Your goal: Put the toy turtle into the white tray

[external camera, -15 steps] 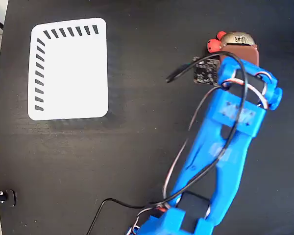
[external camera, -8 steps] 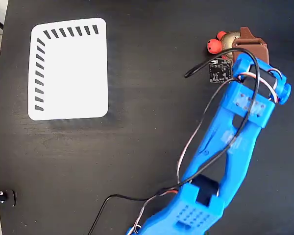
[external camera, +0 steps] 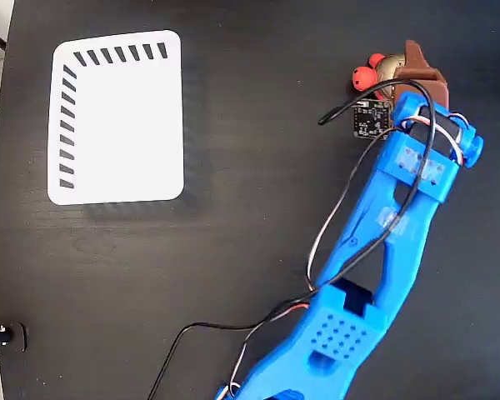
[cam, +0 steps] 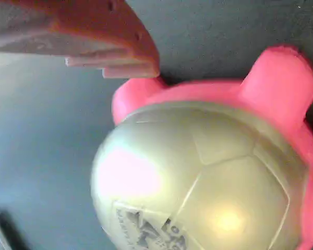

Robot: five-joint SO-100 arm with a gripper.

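Table: black and matte point(external camera: 233, 250), filling the fixed view, with a pale floor strip at the left edge.
Arm: blue printed links point(external camera: 392, 242) rise from the bottom edge toward the upper right, cables trailing alongside; a small dark circuit board point(external camera: 372, 119) sits at the wrist.
Hand: brown point(external camera: 415, 73), lowered onto the turtle; the wrist view shows one finger point(cam: 94, 36) at the shell's edge by a foot. The other finger is out of sight, so I cannot tell whether it is apart or closed.
Toy turtle: on the table at the upper right point(external camera: 375, 71), mostly hidden under the hand; red-orange head and a sliver of shell show.
Handling: probably light, hollow, stiff plastic; the glossy dome point(cam: 198, 177) looks slippery, so fingers likely hold best low across the shell's sides, above the feet point(cam: 279, 78).
Writing: dark print on the shell top point(cam: 146, 234), too blurred and cropped to read.
White tray: far left point(external camera: 117, 117), well apart from the turtle, dark slanted slots along its top and left edges; no brand visible.
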